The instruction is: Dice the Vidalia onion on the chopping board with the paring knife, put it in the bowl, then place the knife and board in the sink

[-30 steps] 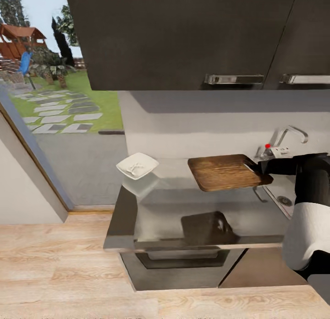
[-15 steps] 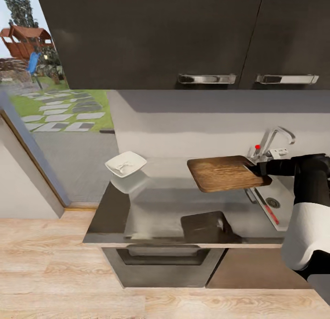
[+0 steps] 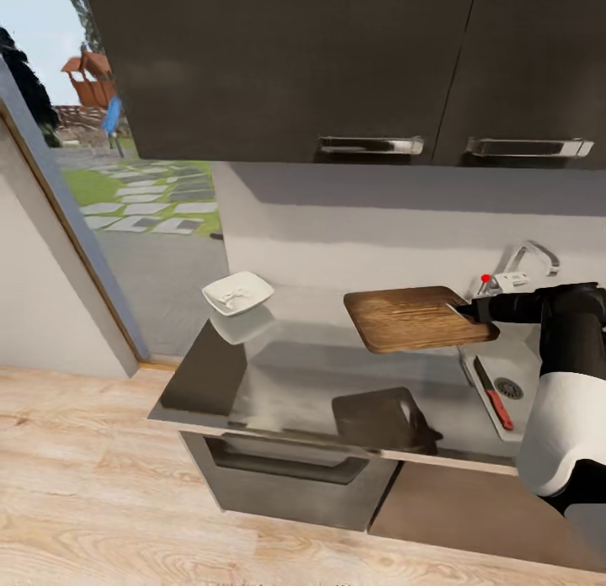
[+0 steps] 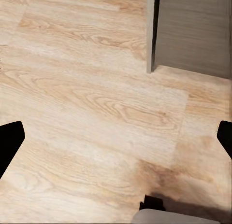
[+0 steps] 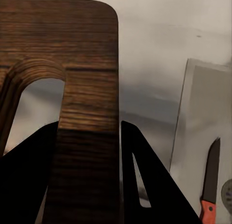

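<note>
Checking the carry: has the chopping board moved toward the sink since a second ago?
Cannot tell: the chopping board sits equally near the tap, and the whole view shifted. The right gripper holds it above the countertop.

Overall light: bright, even, daylight from the open doorway [image 3: 126, 199] at the head view's left.
Glare: the countertop [image 3: 295, 375] is glossy, mirroring the bowl [image 3: 238, 293] and wall.
Shadows: a dark patch lies on the countertop under the raised chopping board [image 3: 412, 316]; a soft band under the upper cabinets [image 3: 278, 64].
Sharpness: head view slightly soft and blocky; floor [image 4: 96, 103] grain fairly crisp.
Right wrist view: board close and dim, its edges sharp.
</note>
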`<state>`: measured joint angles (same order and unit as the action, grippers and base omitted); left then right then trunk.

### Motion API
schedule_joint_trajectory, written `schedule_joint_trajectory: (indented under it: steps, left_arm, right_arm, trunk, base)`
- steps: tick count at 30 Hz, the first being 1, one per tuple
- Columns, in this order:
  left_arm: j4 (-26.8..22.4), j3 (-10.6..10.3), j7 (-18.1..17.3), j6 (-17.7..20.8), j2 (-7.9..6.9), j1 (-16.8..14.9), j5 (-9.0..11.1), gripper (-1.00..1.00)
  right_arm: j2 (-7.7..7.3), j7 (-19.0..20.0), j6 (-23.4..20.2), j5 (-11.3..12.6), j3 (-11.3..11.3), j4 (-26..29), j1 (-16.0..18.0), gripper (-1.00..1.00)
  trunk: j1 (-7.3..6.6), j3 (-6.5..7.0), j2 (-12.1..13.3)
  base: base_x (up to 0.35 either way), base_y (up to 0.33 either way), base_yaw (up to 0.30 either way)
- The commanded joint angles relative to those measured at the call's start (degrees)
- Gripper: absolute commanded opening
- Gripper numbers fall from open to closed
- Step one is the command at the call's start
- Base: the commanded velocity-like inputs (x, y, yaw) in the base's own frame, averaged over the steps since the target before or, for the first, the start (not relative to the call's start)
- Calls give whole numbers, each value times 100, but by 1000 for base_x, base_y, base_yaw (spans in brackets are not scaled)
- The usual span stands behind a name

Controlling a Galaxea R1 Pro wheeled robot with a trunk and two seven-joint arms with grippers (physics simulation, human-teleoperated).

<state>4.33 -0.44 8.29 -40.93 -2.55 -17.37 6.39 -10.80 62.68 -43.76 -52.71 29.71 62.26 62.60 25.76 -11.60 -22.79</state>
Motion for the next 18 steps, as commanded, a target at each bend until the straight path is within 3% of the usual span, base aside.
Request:
schedule_joint_trajectory:
  steps: [1, 9, 18]
  left_arm:
    - [24, -9, -12, -38, 0, -12, 30, 100]
    - [24, -9, -12, -38, 0, -12, 33, 100]
    - [24, -9, -12, -38, 0, -12, 31, 100]
  right_arm:
    - [2, 51, -28, -38, 8, 5, 6, -100]
    - [2, 48, -28, -38, 9, 5, 6, -100]
    - [6, 43, -34, -38, 9, -89, 6, -100]
  trunk:
    - [2, -12, -13]
    - [2, 24, -13]
    - [2, 97, -13]
  base:
    - [-160, -292, 172]
    - [-199, -261, -44]
    - [-27, -29, -143]
